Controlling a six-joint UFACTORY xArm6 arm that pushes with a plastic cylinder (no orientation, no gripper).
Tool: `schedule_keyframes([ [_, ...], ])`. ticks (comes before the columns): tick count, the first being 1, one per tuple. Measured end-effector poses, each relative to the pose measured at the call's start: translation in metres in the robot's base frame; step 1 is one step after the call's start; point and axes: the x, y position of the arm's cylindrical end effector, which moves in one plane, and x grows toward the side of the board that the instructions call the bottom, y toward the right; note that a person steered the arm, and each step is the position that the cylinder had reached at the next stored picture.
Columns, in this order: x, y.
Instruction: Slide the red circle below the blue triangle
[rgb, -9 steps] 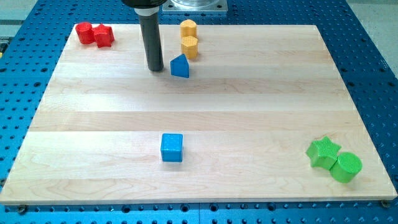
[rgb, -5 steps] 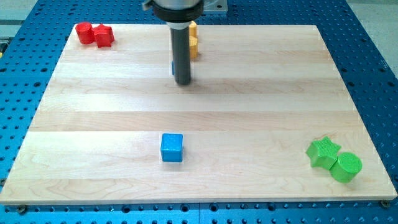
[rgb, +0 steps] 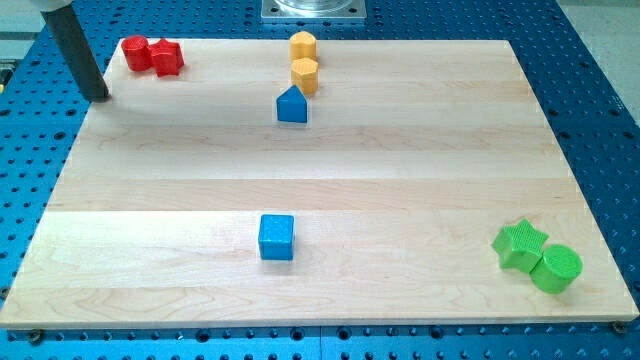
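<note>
Moving at the far left edge of the wooden board: my tip, a bare rod end touching no block. Just right of it and slightly farther back, the red circle, pressed against a second red block of unclear shape. Well right of those, the blue triangle, with two yellow blocks just behind. Nearer, a blue cube. Near right corner: green star touching green cylinder.

I see bright, even light from overhead on the pale counter. The blocks throw only short, soft shadows. Focus is sharp across the frame, with no glare, blur or visible edge distortion.
</note>
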Motion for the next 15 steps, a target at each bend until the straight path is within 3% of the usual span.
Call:
schedule_keyframes([
  [1, -0.071, 0.001],
  [2, -0.107, 0.005],
  [3, -0.086, 0.024],
  [4, 0.012, 0.044],
  [5, 0.051, 0.056],
  [6, -0.001, 0.019],
  [7, -0.011, 0.077],
  [8, 0.033, 0.166],
  [10, -0.043, 0.151],
  [11, -0.005, 0.206],
  [12, 0.079, 0.234],
  [14, 0.067, 0.158],
  [15, 0.108, 0.150],
])
